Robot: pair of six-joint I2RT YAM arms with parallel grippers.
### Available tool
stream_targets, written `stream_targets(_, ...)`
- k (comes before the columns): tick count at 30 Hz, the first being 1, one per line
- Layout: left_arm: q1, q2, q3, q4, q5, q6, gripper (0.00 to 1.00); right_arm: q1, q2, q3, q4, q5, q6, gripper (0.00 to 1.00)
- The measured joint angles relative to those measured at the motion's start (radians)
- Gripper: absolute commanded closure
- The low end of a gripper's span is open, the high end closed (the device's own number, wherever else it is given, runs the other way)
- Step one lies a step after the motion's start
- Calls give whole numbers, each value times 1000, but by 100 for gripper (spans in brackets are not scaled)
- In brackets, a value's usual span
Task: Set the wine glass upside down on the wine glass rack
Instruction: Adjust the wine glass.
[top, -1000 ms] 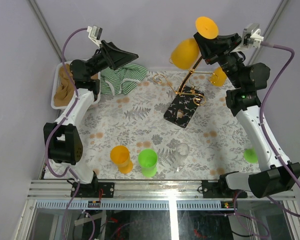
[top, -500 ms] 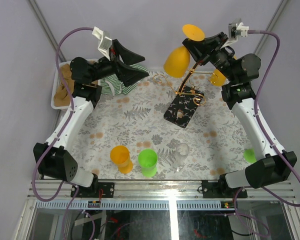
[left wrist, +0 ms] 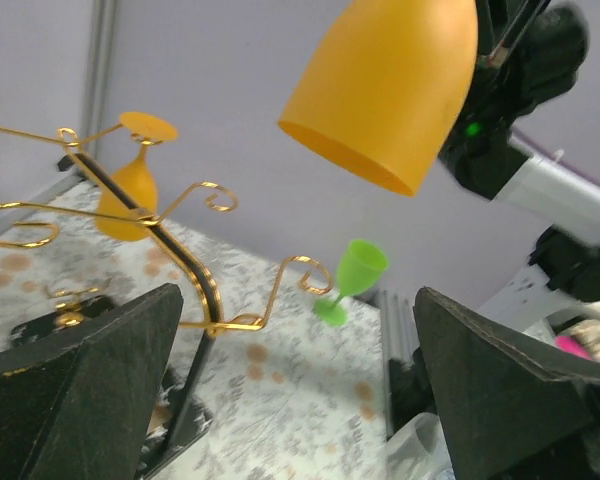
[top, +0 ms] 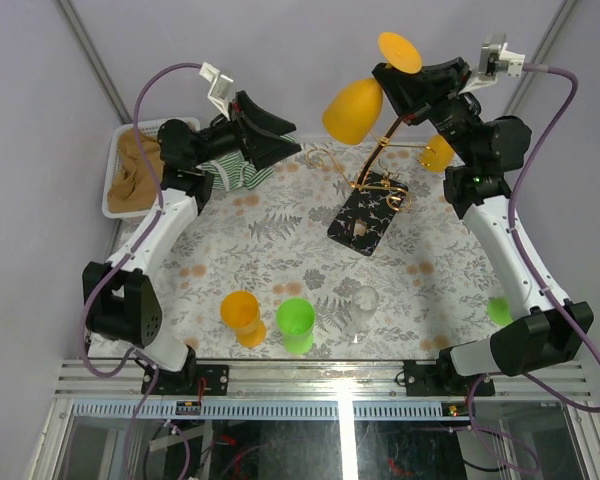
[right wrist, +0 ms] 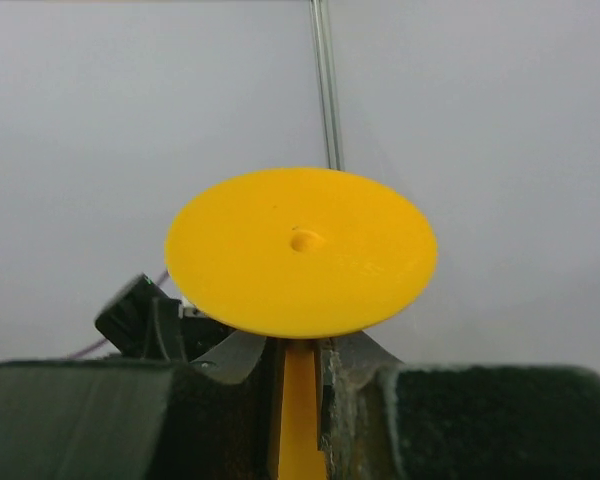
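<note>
Orange wine glass (top: 352,108) has risen slightly toward 12 o'clock since half a second ago, and the left gripper (top: 268,140), jaws wide apart, has edged nearer the wine glass rack (top: 366,216). The right gripper (top: 408,88) is clamped on the stem just under the foot. Inverted, the glass hangs above the rack's top at the 12 o'clock side of the table (top: 280,240), long axis tilted: foot toward 1 o'clock, mouth down toward 7.

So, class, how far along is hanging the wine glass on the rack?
Done: one orange glass hangs inverted on the rack. In hand: the right gripper holds the wine glass by its stem, foot up, above the rack. Left: seating its foot on a hook arm.
</note>
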Motion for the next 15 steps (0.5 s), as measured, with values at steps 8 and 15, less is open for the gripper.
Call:
stream_targets(8,0,228,12,565,-116,-644,0,0,26,-5,186,26,92,100)
stream_targets(15,-2,303,24,743,-203,-914,0,0,56,-31,246,26,103,100)
